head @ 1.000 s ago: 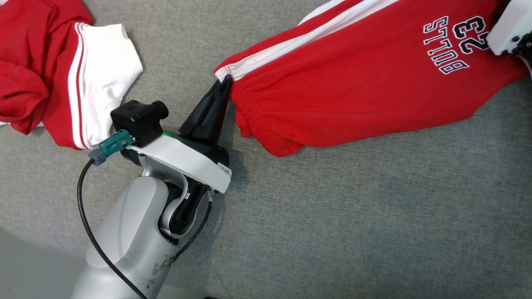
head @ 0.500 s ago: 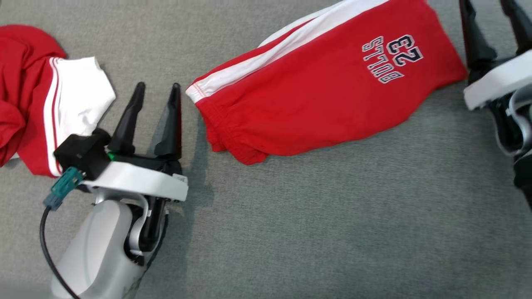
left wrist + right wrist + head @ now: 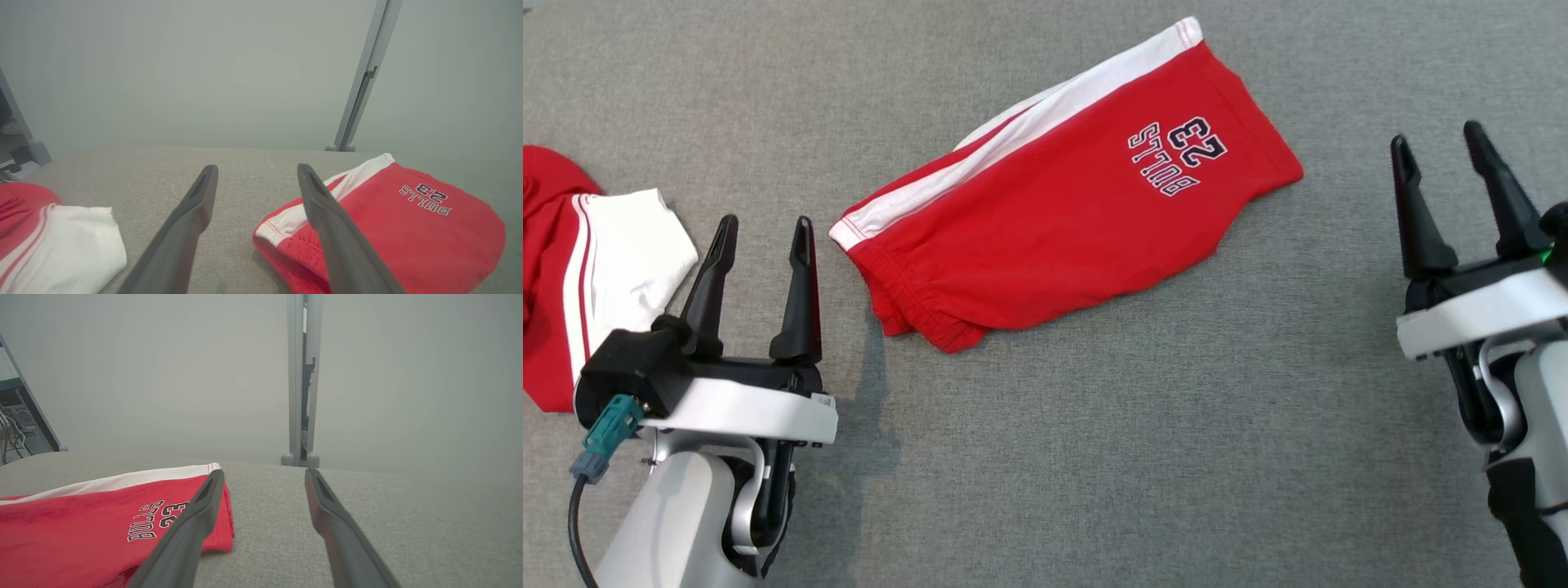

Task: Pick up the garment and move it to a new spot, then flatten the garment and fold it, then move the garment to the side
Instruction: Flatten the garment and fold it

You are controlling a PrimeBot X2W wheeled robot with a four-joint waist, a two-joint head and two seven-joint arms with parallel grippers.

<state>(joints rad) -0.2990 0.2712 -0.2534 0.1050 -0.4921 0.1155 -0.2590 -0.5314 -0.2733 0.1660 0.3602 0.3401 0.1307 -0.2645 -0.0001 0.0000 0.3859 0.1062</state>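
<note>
The grey bench point(image 3: 1094, 457) is carrying red shorts point(image 3: 1054, 237), lying flat across the upper middle of the frame. Soft, light and floppy, they are likely wanting pinches at opposite corners. The left gripper point(image 3: 765, 222) and right gripper point(image 3: 1435, 135) are flanking them, fingers spread, empty. A white stripe point(image 3: 1029, 126) is edging one side.

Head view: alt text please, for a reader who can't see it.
Red fabric shorts with a white side stripe and a BULLS 23 print lie flat on the grey fabric surface, touched by neither gripper. The left gripper and right gripper stand open on either side, and a second red-and-white garment lies at the left edge.
</note>
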